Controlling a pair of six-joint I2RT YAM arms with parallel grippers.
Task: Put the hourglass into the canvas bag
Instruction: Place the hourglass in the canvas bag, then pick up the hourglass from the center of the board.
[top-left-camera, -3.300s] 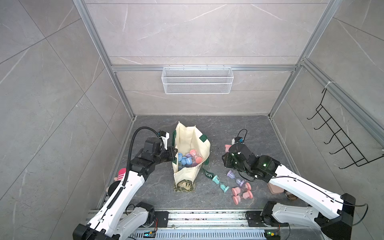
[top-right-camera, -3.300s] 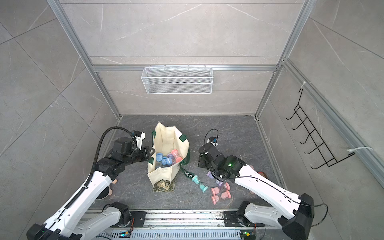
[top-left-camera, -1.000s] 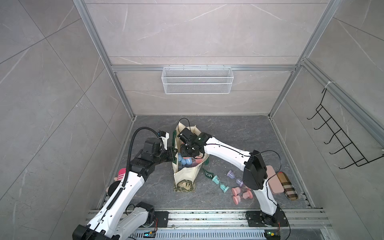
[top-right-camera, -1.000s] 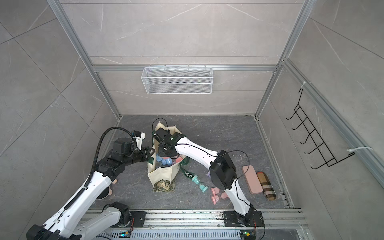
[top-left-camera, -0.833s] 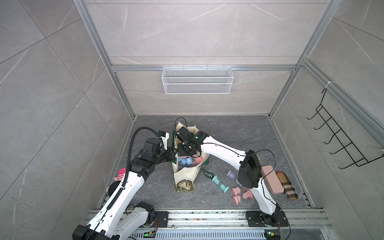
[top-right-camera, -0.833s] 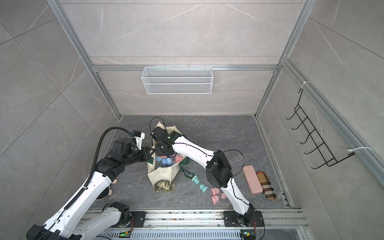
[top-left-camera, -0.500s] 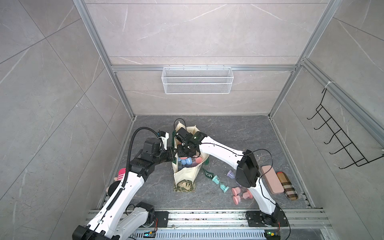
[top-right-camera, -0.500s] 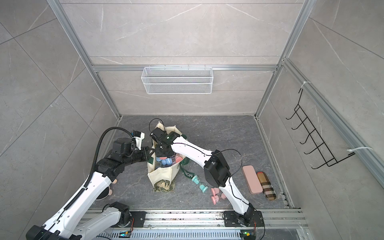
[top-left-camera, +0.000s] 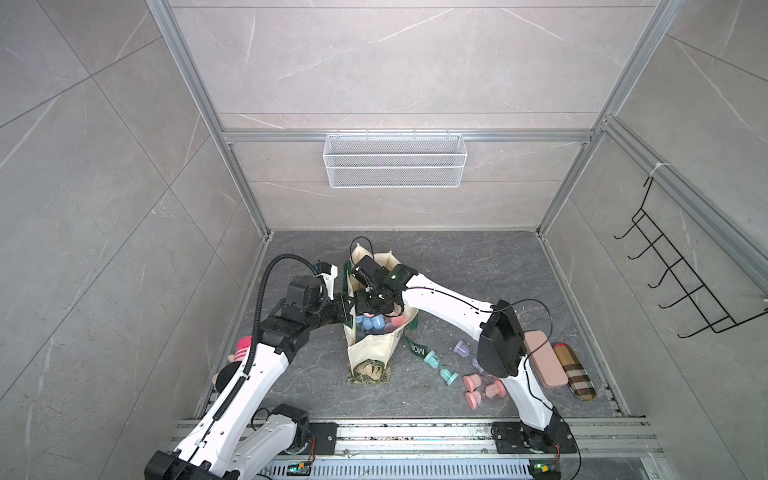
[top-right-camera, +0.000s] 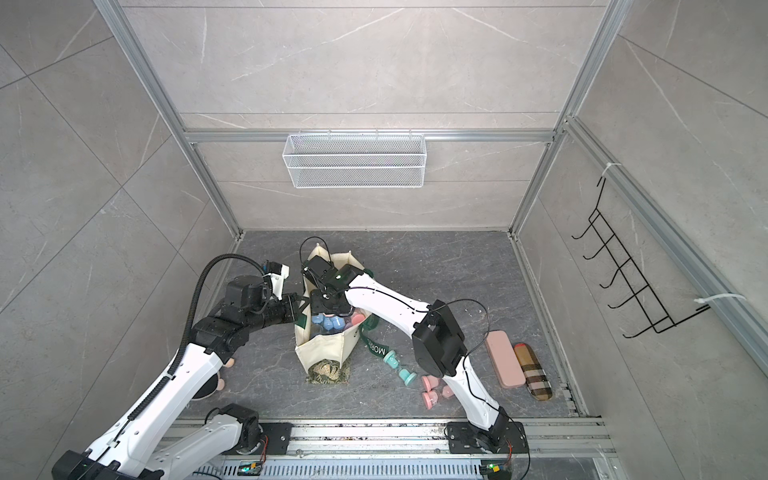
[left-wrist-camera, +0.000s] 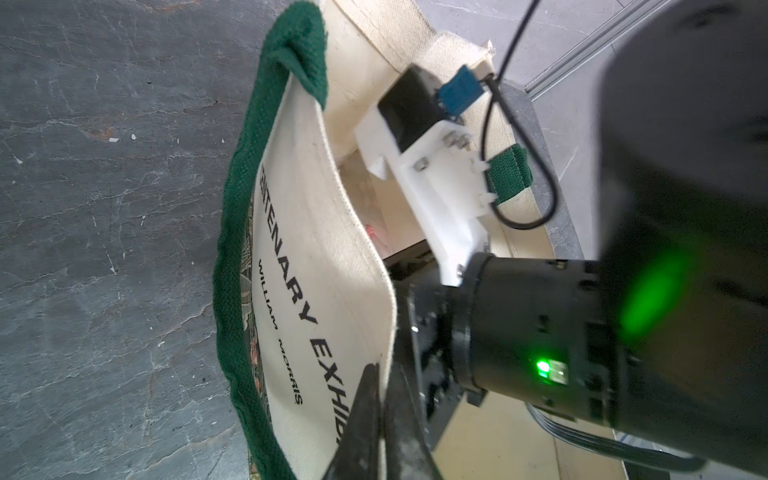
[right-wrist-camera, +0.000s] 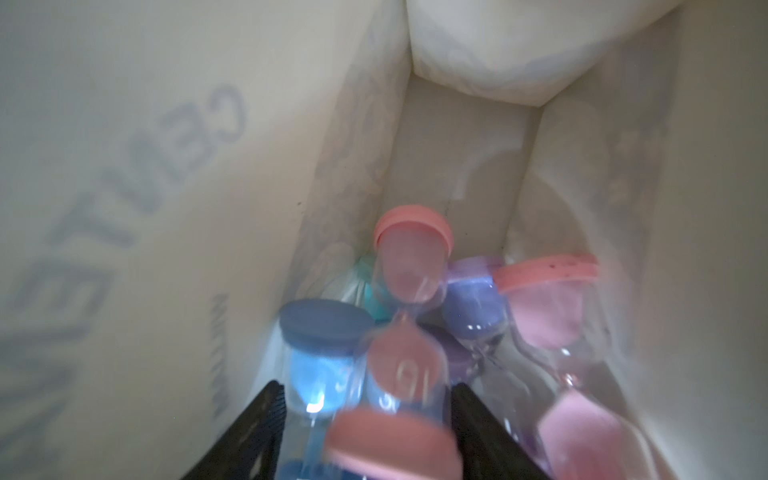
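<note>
While the coral-capped hourglass (right-wrist-camera: 405, 332) sits inside the canvas bag (top-left-camera: 368, 353), it reads motion-blurred in the right wrist view. It lies on top of a pile: a blue hourglass (right-wrist-camera: 316, 332), a purple hourglass (right-wrist-camera: 473, 303) and a pink hourglass (right-wrist-camera: 548, 303). The right gripper (right-wrist-camera: 365, 388) straddles it with jaws parted; there is a clear gap on one side, and the other finger is just beside the glass, contact unclear. It looks let go, not clamped.

In both top views the right arm reaches down through the bag's mouth. The left gripper (left-wrist-camera: 382, 374) is pinched closed on the bag's side wall at the rim, beside the green strap (left-wrist-camera: 237, 249), which holds the mouth apart.

Judged step: release and withdraw. To do it well, the right jaws should spread enough that neither pad drags the glass. The arm should then lift straight up through the mouth, clear of the rim and the strap. The left pinch should hold until the right gripper is out, otherwise the soft wall may fold onto the arm. Glass on glass calls for a gentle exit with no sideways sweep.

Outside on the floor (top-left-camera: 457, 257), near the bag, lie a teal hourglass (top-left-camera: 439, 365) and others. A pink case (top-left-camera: 544, 359) lies farther off.
</note>
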